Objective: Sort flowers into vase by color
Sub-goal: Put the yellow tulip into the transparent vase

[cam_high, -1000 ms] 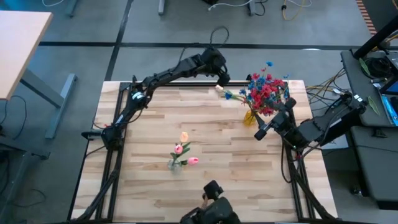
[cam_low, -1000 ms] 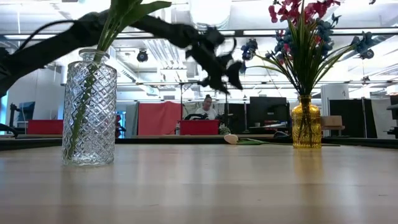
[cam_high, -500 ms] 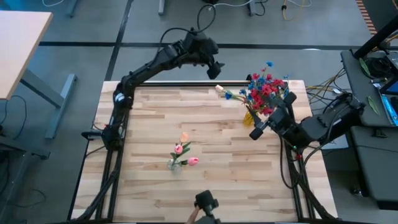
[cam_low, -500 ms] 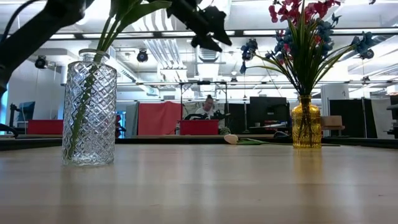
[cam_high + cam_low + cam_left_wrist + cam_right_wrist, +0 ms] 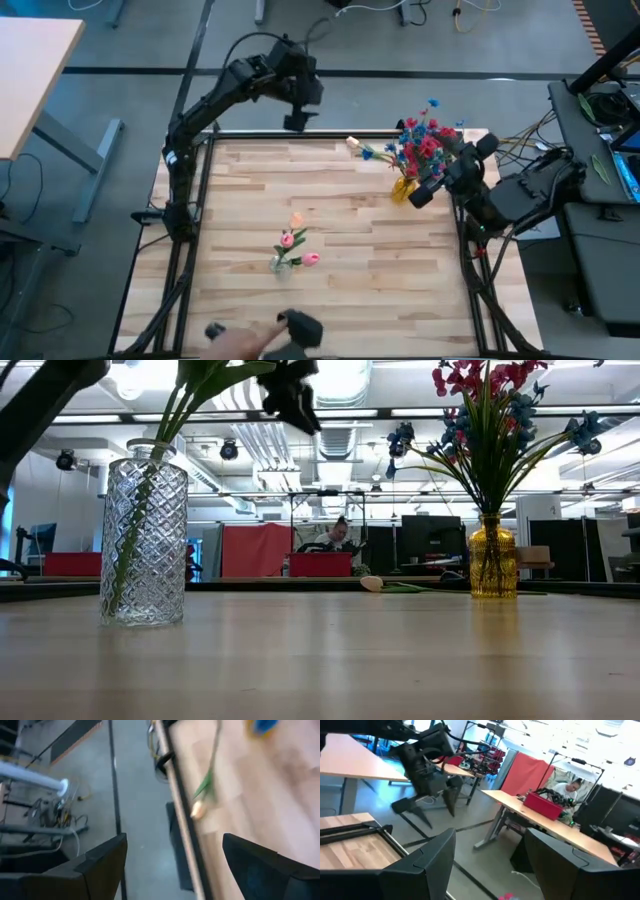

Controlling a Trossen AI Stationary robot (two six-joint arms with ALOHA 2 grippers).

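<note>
Left claw [image 5: 297, 122] wide and empty above the desk's [image 5: 330, 290] far edge; approach the cream bud [image 5: 352, 143] stem low, squarely

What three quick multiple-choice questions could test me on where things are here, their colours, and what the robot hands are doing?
1. Where does the loose cream flower lie?
A. in a vase
B. on the table's far edge
C. on the floor

2. What colour is the vase holding red and blue flowers?
A. yellow
B. green
C. black

3. What does the left gripper hold?
A. a tulip
B. a vase
C. nothing

Answers: 1 B, it lies flat on the wood; 2 A, amber glass; 3 C, fingers apart and empty.
</note>
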